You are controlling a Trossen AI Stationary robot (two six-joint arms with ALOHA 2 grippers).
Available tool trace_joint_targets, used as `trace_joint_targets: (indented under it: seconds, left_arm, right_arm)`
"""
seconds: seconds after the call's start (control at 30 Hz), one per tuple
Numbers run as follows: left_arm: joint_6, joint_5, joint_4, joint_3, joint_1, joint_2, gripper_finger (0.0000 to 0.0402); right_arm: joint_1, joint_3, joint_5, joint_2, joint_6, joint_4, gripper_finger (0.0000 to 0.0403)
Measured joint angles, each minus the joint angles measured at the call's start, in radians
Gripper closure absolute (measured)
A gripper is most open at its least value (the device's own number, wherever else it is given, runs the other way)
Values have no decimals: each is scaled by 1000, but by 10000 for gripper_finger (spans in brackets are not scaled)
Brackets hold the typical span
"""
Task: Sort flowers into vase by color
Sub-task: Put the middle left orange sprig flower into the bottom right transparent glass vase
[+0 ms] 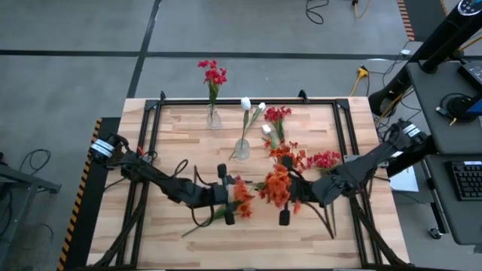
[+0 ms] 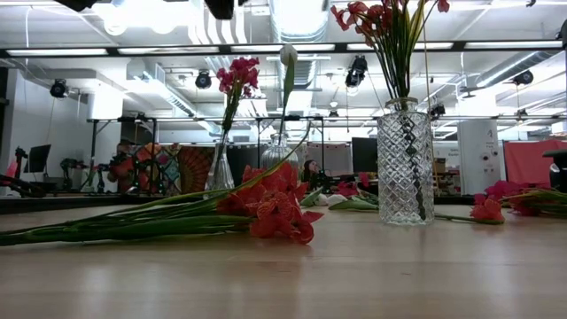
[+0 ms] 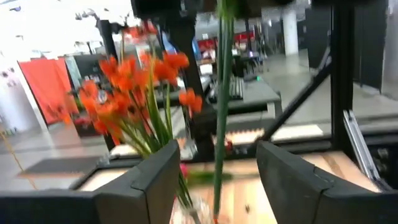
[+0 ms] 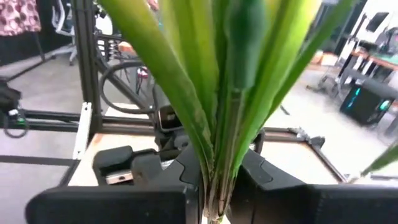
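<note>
Even, bright overhead light covers the wooden table point(image 1: 188, 135) in the high view, with only soft, short shadows. In the low view, ceiling strip lights point(image 2: 159, 46) glare white and the near tabletop is soft. The left wrist view is motion-blurred, its upper left corner blown out. In the right wrist view, the close green stalks point(image 4: 217, 93) are out of focus.

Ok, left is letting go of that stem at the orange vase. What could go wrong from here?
1. The thin stalk stands loose between the left gripper's open jaws; pulling back could snag it.
2. The right gripper's jaws are shut on the green stalks; a sideways pull may tip the glass vase.
3. The two grippers sit close together, so they could collide.
</note>
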Motion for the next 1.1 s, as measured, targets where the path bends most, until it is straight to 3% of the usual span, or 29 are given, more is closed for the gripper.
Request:
trace_joint_targets:
  seconds: [0.27,0.6,0.7,0.8,0.97,1.1]
  left_arm:
    - [-126,88,-185,0,0,-2,200]
    - [-174,92,-218,0,0,2,206]
    - [-228,248,-232,0,13,4,206]
    - [-264,367,-214,0,38,26,206]
    - [-268,357,-156,0,83,107,206]
    - [-261,357,3,0,110,186,206]
  right_arm:
    - [49,0,-34,-88,169,-227,365]
    - [173,-7,-14,-95,250,-286,365]
    - [193,-12,24,-101,281,-325,365]
    - [198,-30,35,-117,327,-354,365]
    - [210,-106,73,-154,368,-354,365]
    - [219,-187,74,-204,387,-287,365]
